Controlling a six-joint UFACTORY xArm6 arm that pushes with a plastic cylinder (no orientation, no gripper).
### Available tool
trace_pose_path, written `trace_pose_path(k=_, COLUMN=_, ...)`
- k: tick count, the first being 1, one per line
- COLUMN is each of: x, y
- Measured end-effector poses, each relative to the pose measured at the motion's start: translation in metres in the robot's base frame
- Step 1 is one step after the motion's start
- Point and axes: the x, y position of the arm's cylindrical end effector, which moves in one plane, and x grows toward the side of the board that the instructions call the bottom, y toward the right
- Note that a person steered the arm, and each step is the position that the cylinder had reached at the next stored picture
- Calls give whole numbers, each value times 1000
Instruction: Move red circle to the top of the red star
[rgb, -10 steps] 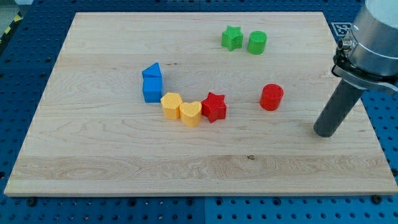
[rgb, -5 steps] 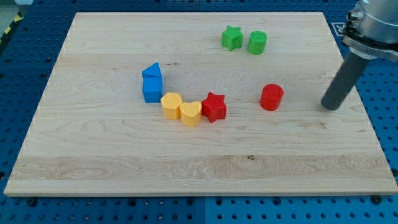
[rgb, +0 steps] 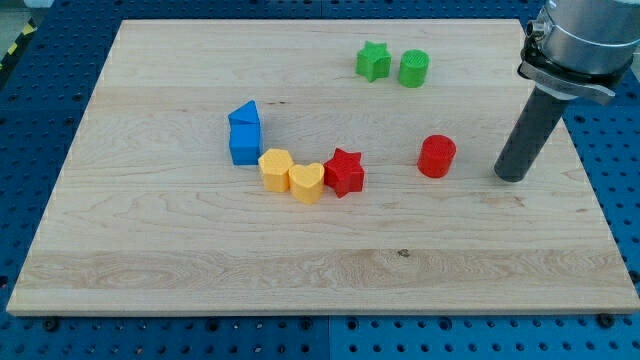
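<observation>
The red circle (rgb: 436, 157) stands on the wooden board (rgb: 180, 250), right of centre. The red star (rgb: 344, 172) lies to its left, touching a yellow heart (rgb: 306, 182). My tip (rgb: 510, 176) rests on the board to the right of the red circle, a short gap apart from it and slightly lower in the view. The rod rises up and to the right from the tip.
A yellow hexagon (rgb: 275, 169) sits left of the heart. A blue cube (rgb: 245, 146) and a blue triangle (rgb: 245, 114) stand above-left of it. A green star (rgb: 373, 61) and a green circle (rgb: 413, 68) sit near the view's top.
My tip moved up the view from lower right, then left toward the red circle. No block has moved.
</observation>
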Motion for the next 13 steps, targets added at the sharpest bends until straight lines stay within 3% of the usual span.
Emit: trace_pose_path(k=13, x=-19, y=-59)
